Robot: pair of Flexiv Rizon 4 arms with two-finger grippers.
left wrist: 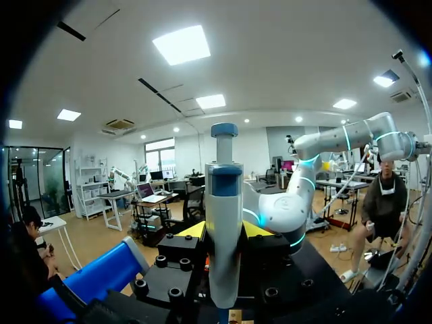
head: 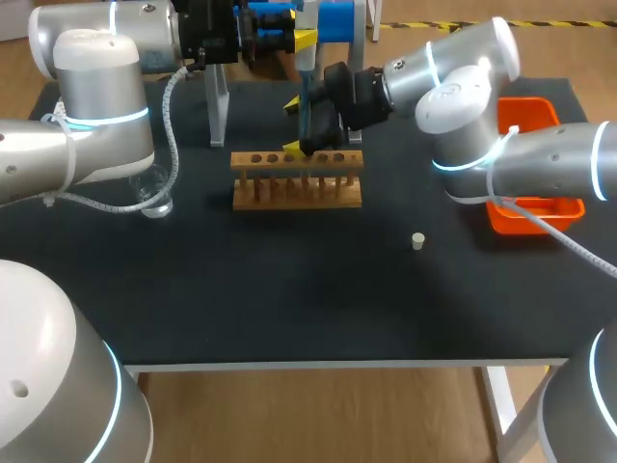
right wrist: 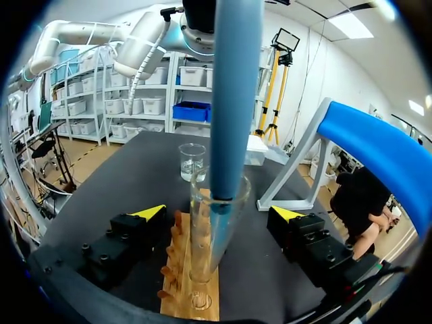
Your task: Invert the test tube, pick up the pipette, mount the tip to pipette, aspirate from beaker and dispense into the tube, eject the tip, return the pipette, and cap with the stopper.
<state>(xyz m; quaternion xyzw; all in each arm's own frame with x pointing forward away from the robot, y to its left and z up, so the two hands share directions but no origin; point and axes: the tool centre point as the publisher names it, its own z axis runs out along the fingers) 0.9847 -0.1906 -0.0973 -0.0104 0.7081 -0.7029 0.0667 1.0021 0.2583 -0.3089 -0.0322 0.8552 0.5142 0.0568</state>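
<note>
A clear test tube (right wrist: 206, 256) stands upright in the wooden rack (head: 297, 183). My left gripper (head: 299, 39) hangs above the rack, shut on the blue and white pipette (left wrist: 224, 229). The pipette's blue shaft (right wrist: 233, 101) reaches down into the tube's mouth. My right gripper (right wrist: 217, 212) is open, one yellow-tipped finger on each side of the tube and apart from it; over the rack it shows as the right gripper (head: 304, 125). The beaker (head: 154, 198) stands left of the rack, also seen as the beaker (right wrist: 192, 162). A small pale stopper (head: 417, 241) lies on the table to the rack's right.
The pipette stand (head: 217, 96) with its blue holder (head: 337, 19) is behind the rack. An orange bin (head: 535, 207) sits at the right edge under my right arm. The wooden rack (right wrist: 196, 297) has several holes.
</note>
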